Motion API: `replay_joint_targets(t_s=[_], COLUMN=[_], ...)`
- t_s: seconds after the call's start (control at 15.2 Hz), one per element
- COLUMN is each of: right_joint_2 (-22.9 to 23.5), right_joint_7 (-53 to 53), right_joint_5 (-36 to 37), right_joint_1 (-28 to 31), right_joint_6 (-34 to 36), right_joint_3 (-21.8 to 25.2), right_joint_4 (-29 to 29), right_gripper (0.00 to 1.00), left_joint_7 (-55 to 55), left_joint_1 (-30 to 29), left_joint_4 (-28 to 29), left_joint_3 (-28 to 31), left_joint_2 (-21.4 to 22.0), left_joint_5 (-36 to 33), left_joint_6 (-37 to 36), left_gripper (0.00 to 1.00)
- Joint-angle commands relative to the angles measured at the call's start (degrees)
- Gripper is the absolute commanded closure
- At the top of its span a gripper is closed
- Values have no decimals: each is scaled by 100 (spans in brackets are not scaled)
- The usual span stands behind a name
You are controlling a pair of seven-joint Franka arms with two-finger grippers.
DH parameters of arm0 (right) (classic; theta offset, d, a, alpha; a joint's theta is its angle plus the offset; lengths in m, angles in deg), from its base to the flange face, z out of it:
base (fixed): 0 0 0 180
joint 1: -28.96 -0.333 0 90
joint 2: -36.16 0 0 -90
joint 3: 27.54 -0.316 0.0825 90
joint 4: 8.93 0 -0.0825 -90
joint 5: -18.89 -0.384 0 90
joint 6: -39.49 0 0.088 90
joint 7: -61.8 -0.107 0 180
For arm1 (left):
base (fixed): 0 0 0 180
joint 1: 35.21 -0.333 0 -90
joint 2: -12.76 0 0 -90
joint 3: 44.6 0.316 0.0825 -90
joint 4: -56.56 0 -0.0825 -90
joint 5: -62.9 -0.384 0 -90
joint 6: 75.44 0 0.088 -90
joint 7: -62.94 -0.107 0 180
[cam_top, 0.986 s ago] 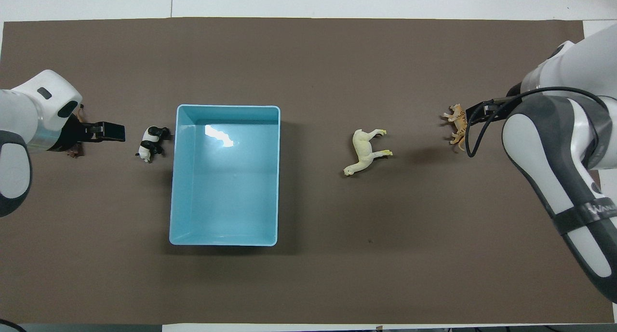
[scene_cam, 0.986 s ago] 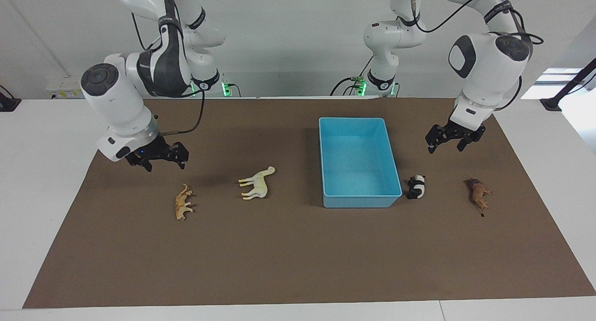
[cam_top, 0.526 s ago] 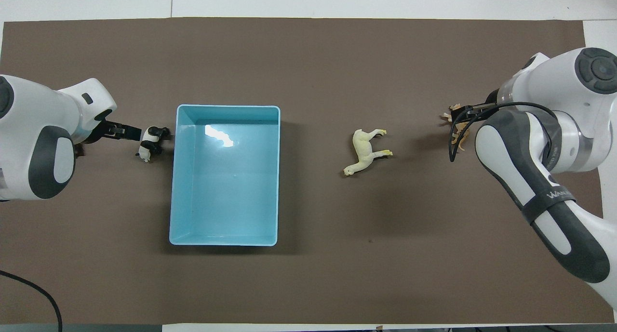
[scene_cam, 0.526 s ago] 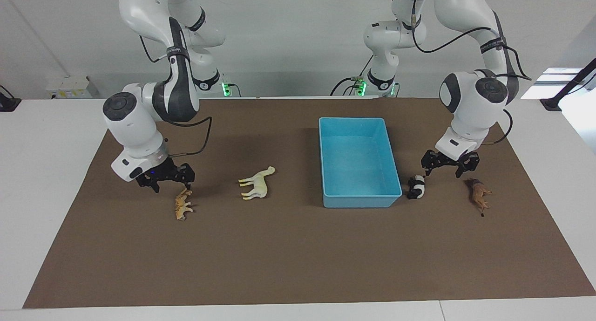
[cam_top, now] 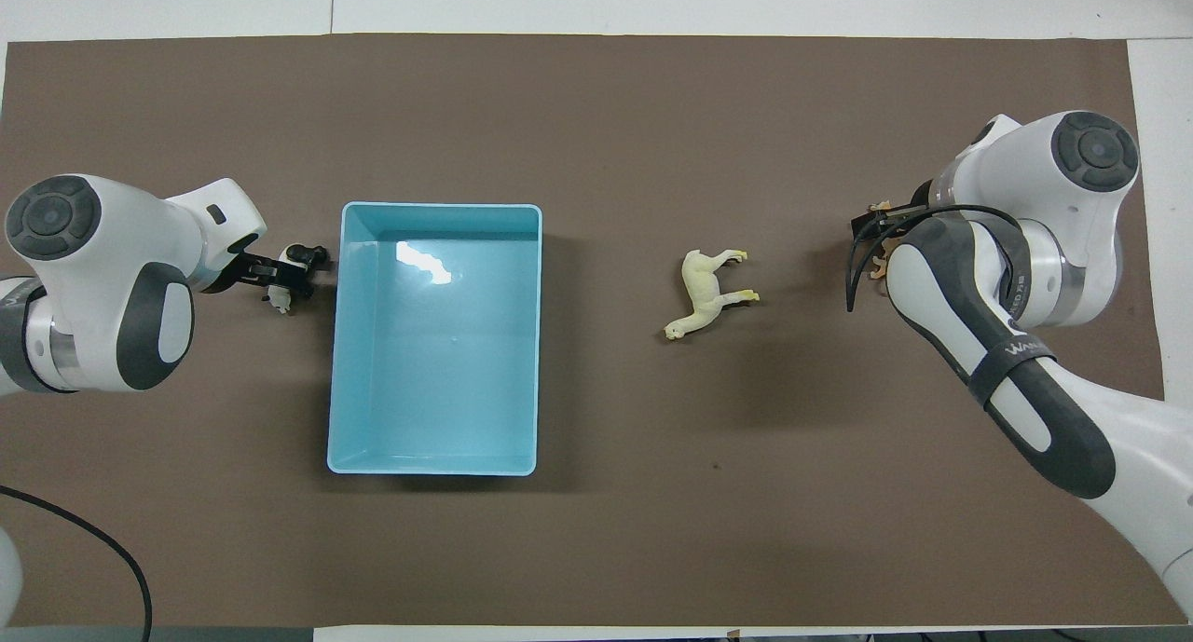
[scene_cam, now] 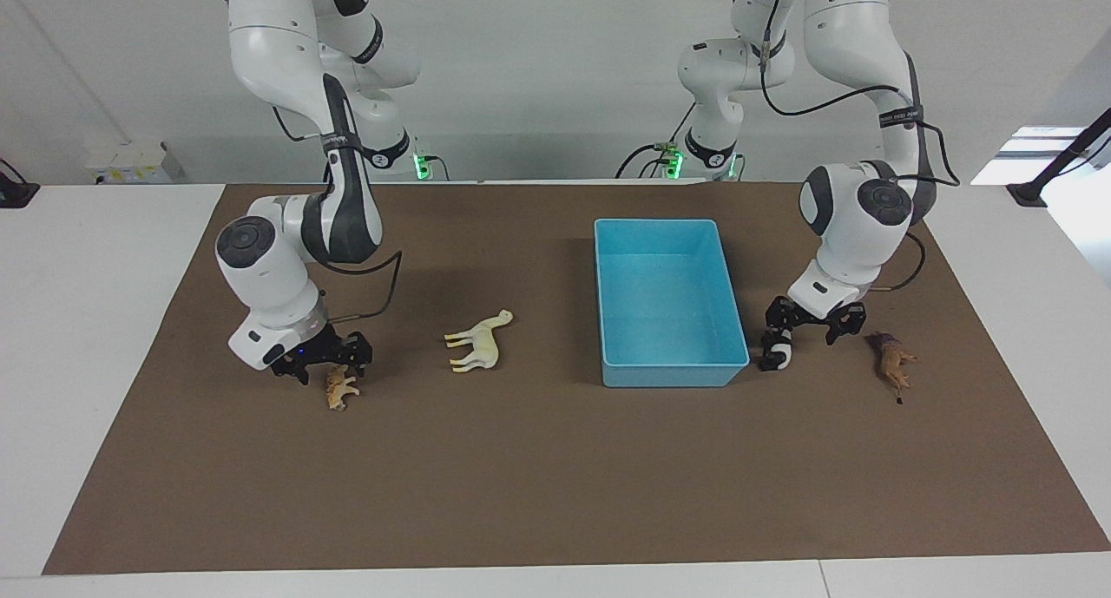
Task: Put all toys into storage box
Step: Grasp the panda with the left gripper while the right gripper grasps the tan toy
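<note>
Storage box [scene_cam: 670,301]: light blue, smooth glossy plastic, rectangular, rimmed, open-topped; sits on the brown mat [scene_cam: 555,476] toward the surface's robot-side edge, nothing visible inside.

Panda [scene_cam: 779,351]: black-and-white, just beside the box toward the left arm's end.

Brown maned figurine [scene_cam: 893,362]: lying near the panda, closer to that end edge.

Cream long-necked figurine [scene_cam: 478,341]: lying on its side, beside the box toward the right arm's end.

Tan big cat [scene_cam: 339,386]: nearer that end edge.

Left pincer [scene_cam: 800,331]: spread, low over the panda.

Right pincer [scene_cam: 325,365]: spread, low over the cat.
</note>
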Motion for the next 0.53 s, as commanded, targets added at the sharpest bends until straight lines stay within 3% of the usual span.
replay_joint_targets(t_s=[0.0, 0.46], right_joint_2=[94, 208], right_joint_7=[180, 470], right_joint_5=[-15, 47], right_joint_1=[-40, -48], right_joint_6=[-186, -494], right_joint_3=[-2, -2], right_joint_4=[35, 141], right_gripper=[0, 3], left_joint_7=[157, 500], left_joint_1=[96, 210], left_joint_4=[105, 149], left_joint_3=[24, 33], left_joint_2=[-55, -178], left_joint_5=[-105, -96], left_joint_6=[202, 360], left_gripper=[0, 3])
